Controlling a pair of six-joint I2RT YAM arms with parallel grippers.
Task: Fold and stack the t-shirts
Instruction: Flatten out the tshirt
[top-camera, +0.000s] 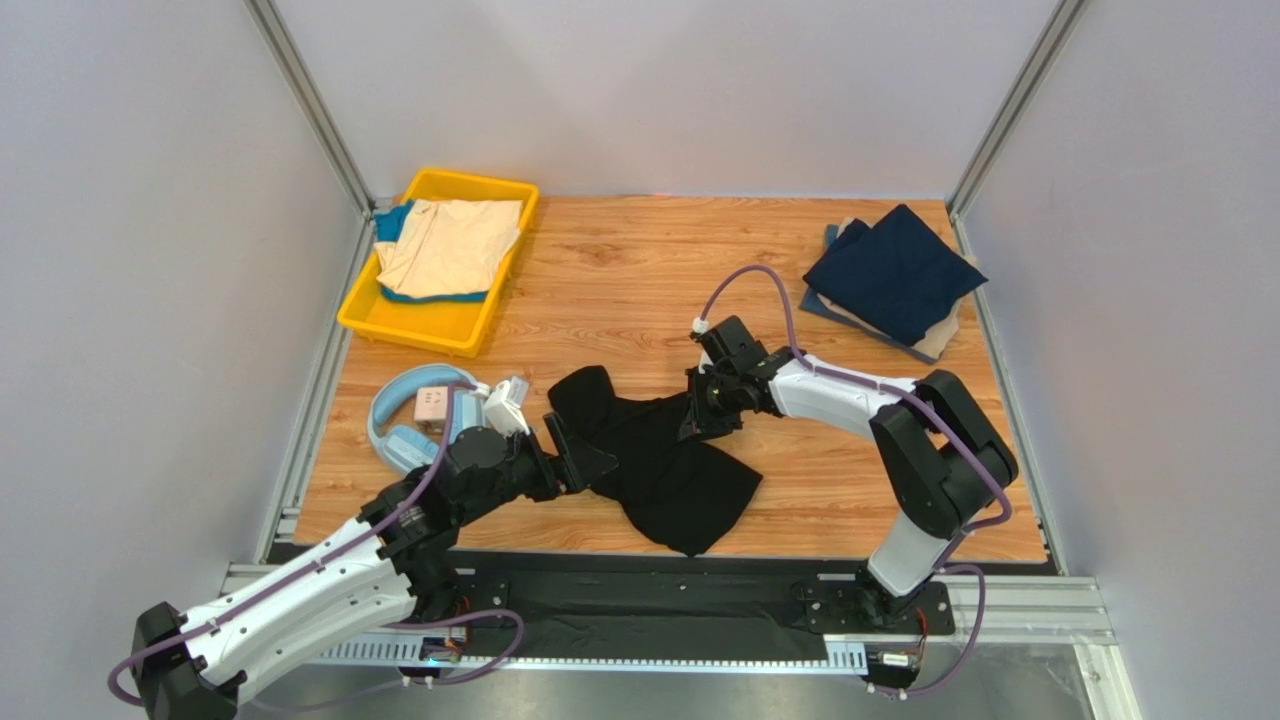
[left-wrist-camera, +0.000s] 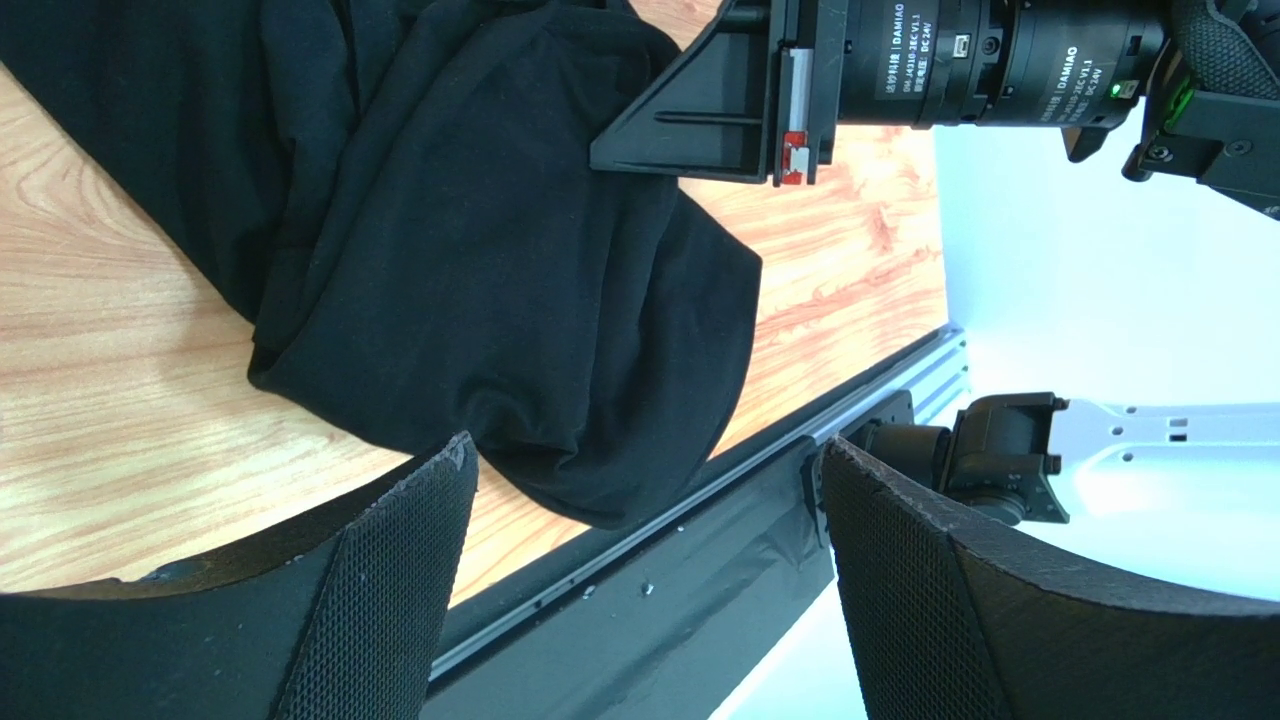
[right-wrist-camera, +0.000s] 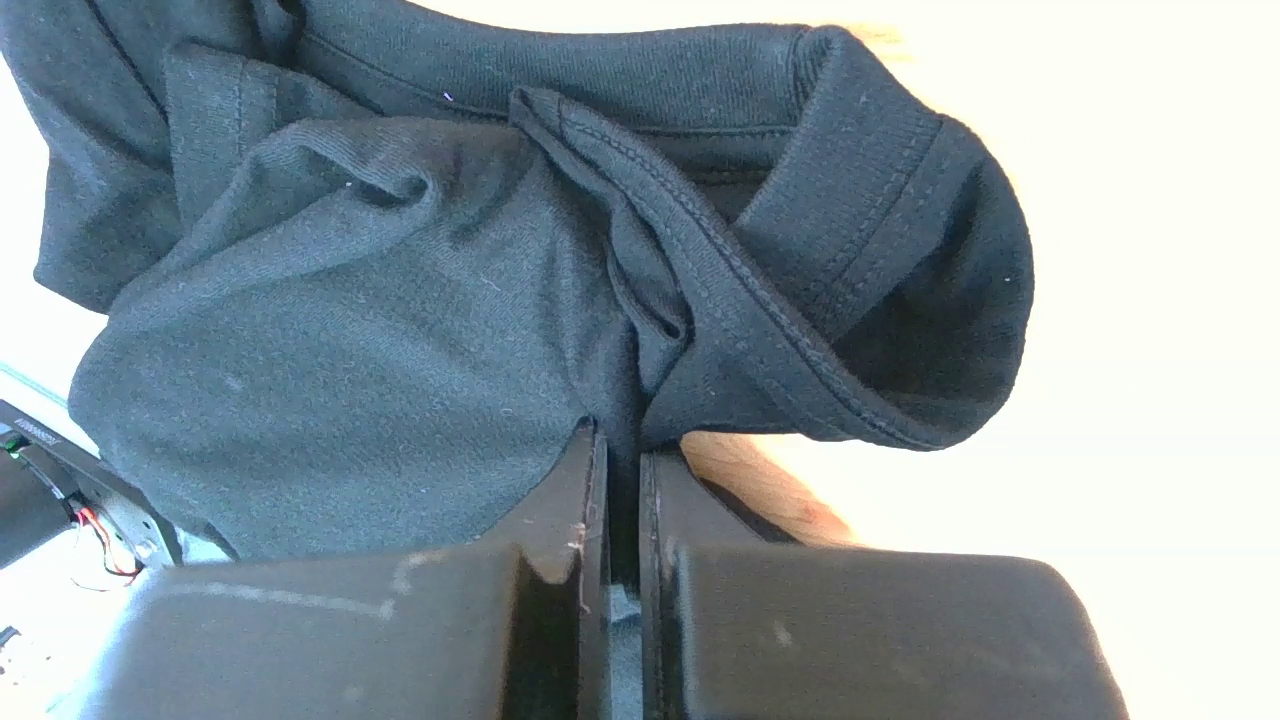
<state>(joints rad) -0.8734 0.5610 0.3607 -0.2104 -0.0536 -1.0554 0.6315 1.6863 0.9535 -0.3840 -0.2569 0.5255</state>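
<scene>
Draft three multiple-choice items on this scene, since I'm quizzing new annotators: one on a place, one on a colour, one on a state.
1. Where is the tray? A far-left corner; B far-right corner; C near edge.
2. Colour of the top shirt at far right? A red; B navy; C white.
3. State of the right gripper? A wide open; B out of view; C shut on the black shirt.
Key: 1A, it lies far left in the top view; 2B, dark blue cloth lies uppermost; 3C, the wrist view shows it pinching black cloth.
</scene>
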